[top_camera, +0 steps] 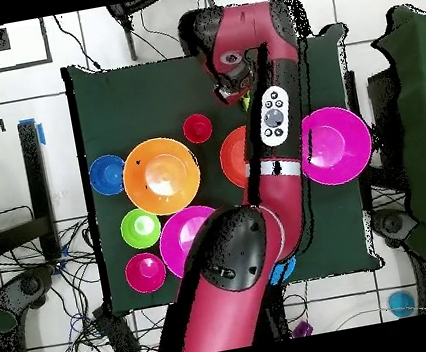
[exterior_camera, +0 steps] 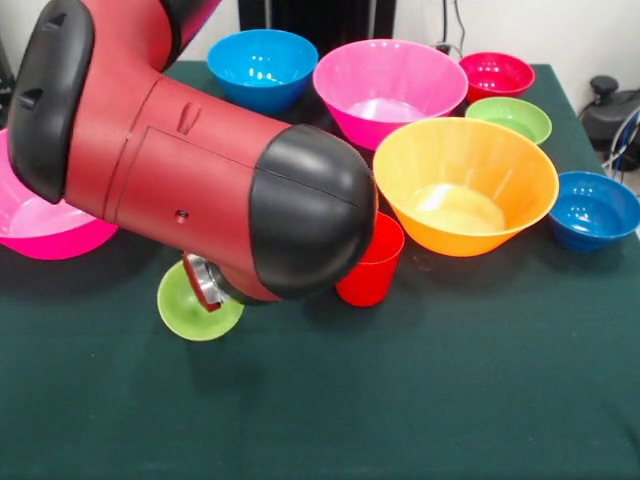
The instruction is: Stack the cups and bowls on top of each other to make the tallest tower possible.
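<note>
Now your pincer (exterior_camera: 207, 285) sits at the lime green cup (exterior_camera: 200, 302) beside the red cup (exterior_camera: 370, 262) on the tabletop (exterior_camera: 420, 390); can't tell its grip state.

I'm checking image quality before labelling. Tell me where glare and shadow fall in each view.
Front view: bright ceiling-light glare spots sit inside the orange bowl, the pink bowl and the light blue bowl; a soft shadow lies on the cloth beneath the arm and red cup. Overhead view: a white hotspot washes the orange bowl's floor; the arm hides part of the table.
</note>
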`<control>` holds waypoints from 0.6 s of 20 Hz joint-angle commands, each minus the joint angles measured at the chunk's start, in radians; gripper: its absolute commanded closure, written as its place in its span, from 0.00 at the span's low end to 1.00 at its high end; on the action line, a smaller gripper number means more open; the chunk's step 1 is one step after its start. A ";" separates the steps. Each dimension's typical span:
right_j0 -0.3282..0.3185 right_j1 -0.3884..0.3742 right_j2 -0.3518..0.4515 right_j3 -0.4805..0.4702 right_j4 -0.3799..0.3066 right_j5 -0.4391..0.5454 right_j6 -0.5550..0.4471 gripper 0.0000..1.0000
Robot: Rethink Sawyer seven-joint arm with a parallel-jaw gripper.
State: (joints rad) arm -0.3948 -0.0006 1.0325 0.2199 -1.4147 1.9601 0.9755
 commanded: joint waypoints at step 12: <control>-0.263 -0.423 -0.134 0.677 0.609 -0.505 0.093 1.00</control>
State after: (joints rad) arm -0.6237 -0.2376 0.9729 0.6717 -0.9035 1.5512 0.9755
